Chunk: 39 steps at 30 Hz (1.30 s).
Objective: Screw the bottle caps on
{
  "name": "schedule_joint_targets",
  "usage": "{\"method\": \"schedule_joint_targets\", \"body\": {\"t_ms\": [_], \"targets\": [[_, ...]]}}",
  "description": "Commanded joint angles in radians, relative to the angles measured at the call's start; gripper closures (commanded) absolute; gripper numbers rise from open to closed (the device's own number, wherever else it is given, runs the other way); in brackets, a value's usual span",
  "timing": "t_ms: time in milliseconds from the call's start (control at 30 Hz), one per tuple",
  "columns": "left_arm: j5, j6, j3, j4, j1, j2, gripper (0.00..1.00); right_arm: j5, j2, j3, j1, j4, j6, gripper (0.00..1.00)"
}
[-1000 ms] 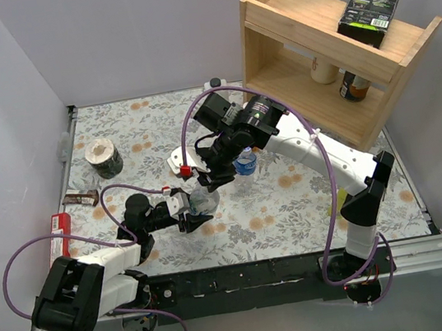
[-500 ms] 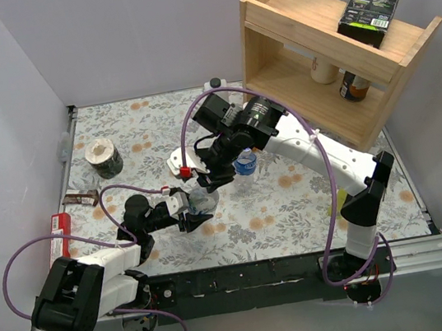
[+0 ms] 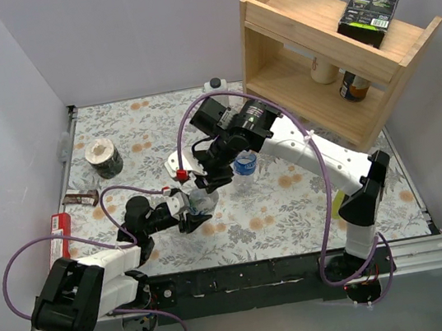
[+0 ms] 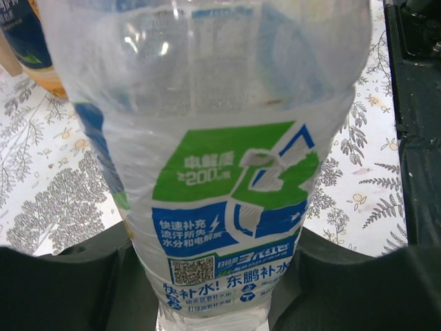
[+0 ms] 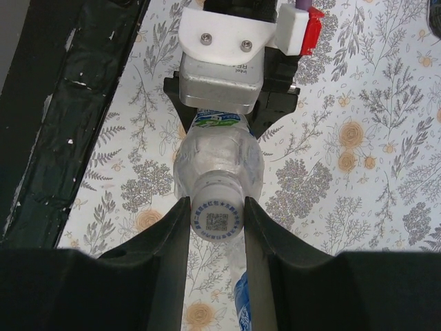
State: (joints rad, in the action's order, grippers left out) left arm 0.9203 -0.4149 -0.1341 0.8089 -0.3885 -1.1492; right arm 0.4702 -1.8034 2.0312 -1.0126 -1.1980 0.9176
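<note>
Jaws of the left gripper [image 3: 195, 210] are drawn narrow against the lower body of a clear bottle [image 4: 220, 172], pressing it from both sides at its green and blue label. The bottle stands upright near the middle of the flowered table [image 3: 293, 204]. The right gripper [image 3: 208, 181] reaches down from above and is clamped on the white cap [image 5: 216, 215], which sits on the neck of that same bottle, pinched on its left and right. Whether the cap is threaded fully down cannot be told. Just beside, on the right arm's side, stands a second bottle [image 3: 244, 166] with a blue label. In the left wrist view a bottle of orange liquid [image 4: 31, 58] shows behind the held one, at the upper left. A wooden shelf [image 3: 312, 52] stands at the far right of the table
</note>
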Motion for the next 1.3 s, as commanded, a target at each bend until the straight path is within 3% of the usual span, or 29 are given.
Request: {"method": "schedule_joint_targets", "body": {"t_ms": [0,133,367,533,567,600,733,900,967,1267], "targets": [[-0.073,-0.061,-0.007,0.147,-0.004,0.040,1.00,-0.036,-0.062,0.000,-0.012,-0.080,-0.046,0.76],[-0.178,-0.172,-0.007,0.203,0.000,0.026,1.00,-0.054,-0.080,-0.003,-0.009,-0.075,-0.147,0.76],[-0.231,-0.122,-0.002,0.205,0.004,0.037,1.00,-0.109,-0.145,0.000,-0.007,-0.109,-0.359,0.77],[-0.258,-0.134,-0.001,0.204,0.004,0.039,1.00,-0.125,-0.151,-0.058,-0.007,-0.104,-0.474,0.84],[-0.259,-0.136,-0.001,0.199,0.004,0.042,1.00,-0.131,-0.151,-0.054,-0.007,-0.103,-0.474,0.81],[-0.258,-0.136,0.004,0.193,0.004,0.042,1.00,-0.139,-0.151,-0.043,-0.007,-0.101,-0.471,0.70],[-0.219,-0.113,0.007,0.153,0.004,0.048,1.00,-0.182,-0.162,0.064,-0.007,-0.109,-0.448,0.54],[-0.146,-0.108,-0.028,0.090,0.004,0.016,1.00,-0.186,-0.122,0.119,-0.007,-0.109,-0.396,0.19],[-0.124,-0.104,-0.047,0.070,0.004,0.006,1.00,-0.199,-0.094,0.121,-0.007,-0.109,-0.379,0.11],[-0.006,-0.104,-0.085,-0.034,0.004,-0.011,1.00,-0.234,0.036,0.038,0.049,-0.031,-0.275,0.04]]}}
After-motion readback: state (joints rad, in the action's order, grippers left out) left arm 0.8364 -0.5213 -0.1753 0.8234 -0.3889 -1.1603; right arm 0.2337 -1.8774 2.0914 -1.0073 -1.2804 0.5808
